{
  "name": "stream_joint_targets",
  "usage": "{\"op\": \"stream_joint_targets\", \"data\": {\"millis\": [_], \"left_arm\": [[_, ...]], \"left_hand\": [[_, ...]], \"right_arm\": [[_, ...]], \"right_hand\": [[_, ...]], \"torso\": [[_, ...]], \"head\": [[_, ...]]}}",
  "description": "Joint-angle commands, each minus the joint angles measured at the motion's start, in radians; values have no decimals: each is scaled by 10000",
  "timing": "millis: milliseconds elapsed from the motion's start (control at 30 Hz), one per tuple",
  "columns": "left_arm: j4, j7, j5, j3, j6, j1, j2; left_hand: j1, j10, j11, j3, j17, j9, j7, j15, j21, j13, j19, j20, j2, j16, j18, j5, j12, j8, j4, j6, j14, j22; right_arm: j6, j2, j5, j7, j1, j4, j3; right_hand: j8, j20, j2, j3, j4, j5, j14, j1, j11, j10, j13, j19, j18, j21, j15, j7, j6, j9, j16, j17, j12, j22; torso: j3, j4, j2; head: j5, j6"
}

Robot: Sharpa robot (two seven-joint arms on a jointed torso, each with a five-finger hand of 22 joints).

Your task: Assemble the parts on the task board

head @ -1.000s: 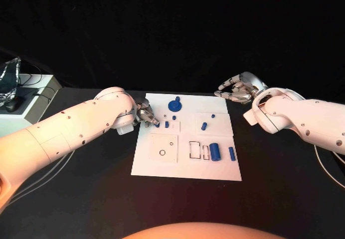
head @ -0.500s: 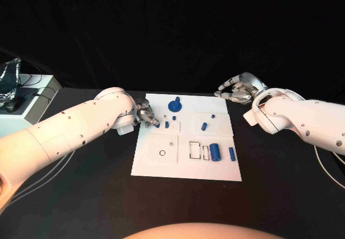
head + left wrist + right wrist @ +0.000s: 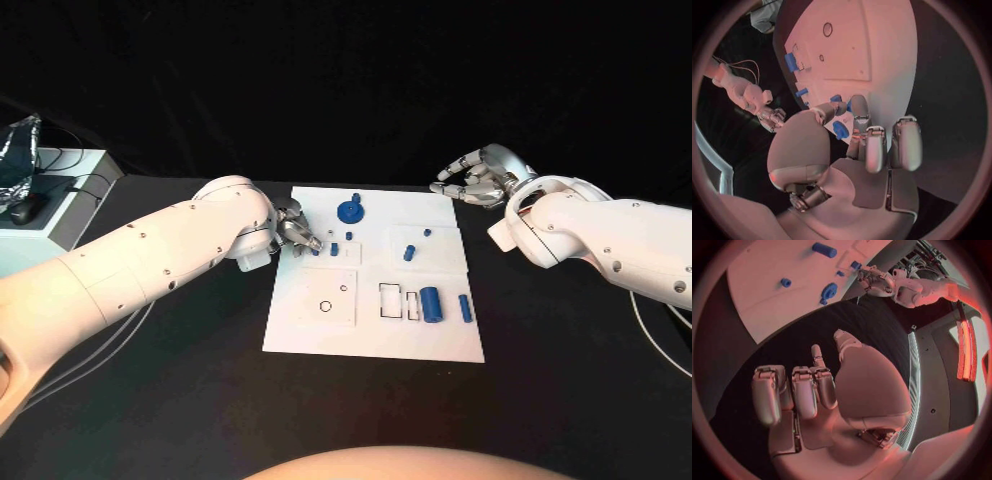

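Left hand (image 3: 296,234) pinches a small blue peg (image 3: 841,130) at the task board (image 3: 375,330) edge, so I'd keep it upright; right hand (image 3: 473,178) hangs open.

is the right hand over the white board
No, the right hand sits past the far right corner of the white board, above the black table, with nothing in its fingers.
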Motion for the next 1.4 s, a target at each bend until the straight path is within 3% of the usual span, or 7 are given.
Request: {"op": "stream_joint_targets", "data": {"millis": [33,400,767,867,967,1100,1400], "left_arm": [[-14,19,154,-7,35,-14,45],[-58,37,164,-8,-88,-15,63],[-3,27,106,-8,-29,-17,-57],[41,24,97,-7,-54,-18,-104],[104,28,115,-6,-170,-20,-152],[195,44,187,-4,-342,-21,-208],[410,108,510,10,-877,-25,-337]], "left_hand": [[-125,-60,-12,-114,2535,-17,-92,-65,-51,23,-33,-67,29,-10,-45,-33,-36,-55,31,193,995,379],[-173,-96,-11,-477,2488,-12,-93,-68,-85,46,-61,-72,-4,-31,-34,-53,-31,-108,249,224,981,333],[-113,-168,-6,-1484,2453,0,-86,-69,-128,105,-78,-77,-174,-48,-26,-342,0,-222,639,287,971,296],[18,-272,37,-2065,2320,24,-38,-37,-194,150,-135,-44,-203,-111,-7,-1809,25,-305,1025,241,932,211],[196,-377,86,-2565,2198,100,12,-1,-247,198,-177,-5,-252,-170,10,-2604,80,-314,1452,151,897,147],[412,-541,148,-3041,1959,181,88,48,-318,239,-243,34,-255,-287,35,-2819,128,-322,1804,-27,830,51],[544,-955,281,-4092,1880,373,234,161,-370,343,-282,128,83,-326,53,-2827,314,-247,1864,-473,813,2]], "right_arm": [[96,6,-34,117,-4,17,1],[91,2,-23,123,-4,26,1],[91,-14,-35,133,-4,31,1],[90,-20,-44,134,-4,32,1],[90,-21,-49,137,-4,30,1],[87,-23,-50,138,-5,30,1],[81,-24,-50,139,-13,24,1]], "right_hand": [[36,-48,18,43,9,46,863,-98,-53,703,2324,721,127,-62,-51,19,-84,10,-36,1888,-26,2089],[52,-51,15,60,6,50,860,-122,-54,683,2306,715,131,-81,-53,18,-103,14,-43,1873,-47,2077],[52,-51,15,60,6,50,860,-122,-54,683,2306,715,131,-81,-53,18,-103,14,-43,1873,-47,2077],[52,-51,15,60,6,50,860,-122,-54,683,2306,715,131,-81,-53,18,-103,14,-43,1873,-47,2077],[53,-52,11,63,5,50,859,-127,-53,676,2299,709,134,-95,-53,20,-113,14,-44,1870,-54,2068],[53,-52,11,63,5,50,859,-127,-53,676,2299,709,134,-95,-53,20,-113,14,-44,1870,-54,2068],[53,-52,11,63,5,50,859,-127,-53,676,2299,709,134,-95,-53,20,-113,14,-44,1870,-54,2068]], "torso": [[-2,0,-1],[-5,9,-4],[-6,5,-4],[-12,13,-7],[-14,11,-10],[-20,9,-2],[-21,6,1]], "head": [[-9,1],[-31,6],[-43,12],[-58,11],[-58,4],[-61,4],[-76,4]]}}
